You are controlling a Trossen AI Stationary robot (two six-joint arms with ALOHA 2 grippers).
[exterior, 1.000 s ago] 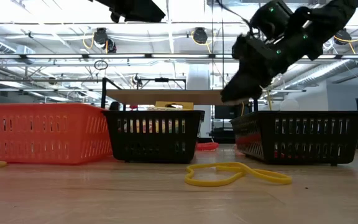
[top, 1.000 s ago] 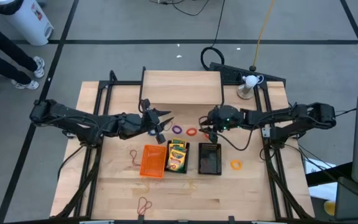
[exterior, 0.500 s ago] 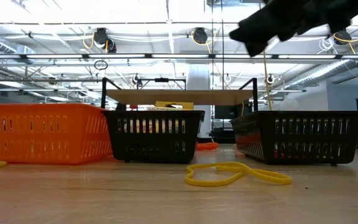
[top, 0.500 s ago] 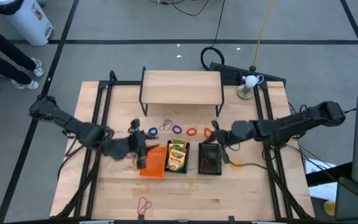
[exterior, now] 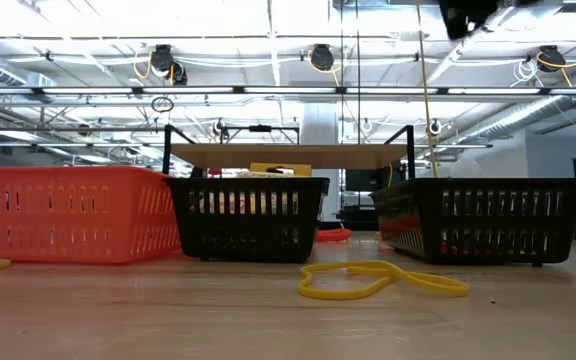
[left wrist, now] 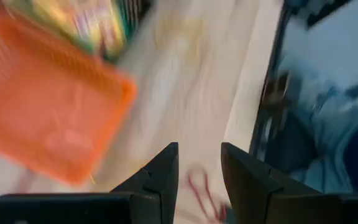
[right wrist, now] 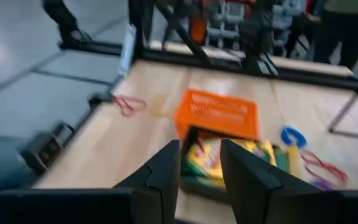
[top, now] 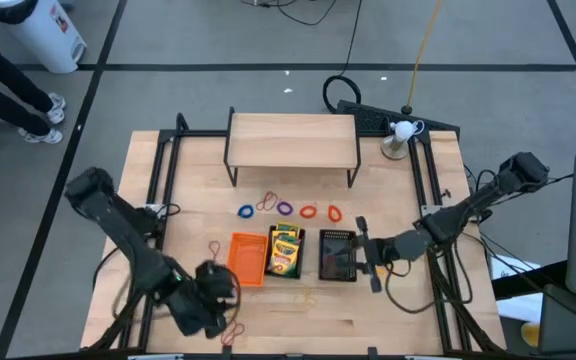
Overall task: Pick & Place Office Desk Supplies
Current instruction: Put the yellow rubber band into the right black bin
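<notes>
since a second ago both arms have pulled away from the row of loops at mid-table: the left gripper (top: 211, 296) has swung to the near left corner, just short of the red rubber band (top: 232, 329) lying by the table's front edge, and the right gripper (top: 365, 252) has risen beside the right-hand black tray (top: 338, 255). the left wrist view shows the left fingers (left wrist: 160, 171) standing apart with a narrow gap and nothing between them, the red loop just ahead; the right fingers (right wrist: 166, 167) also show a gap and hold nothing, though they were narrowing over the last second. the orange tray (top: 247, 259) sits left of the middle black tray (top: 285, 252), which holds the crayon boxes (top: 285, 246). the blue, purple and orange bands (top: 286, 209) lie in a row behind the trays, and a yellow loop (exterior: 378, 280) rests on the wood in front of them. a rubber band like the red one is likely nearly weightless, limp and flat to the table (it may slide or snap away when pinched), so i would come straight down over one strand and close on it, rather than try to scoop the whole loop.
</notes>
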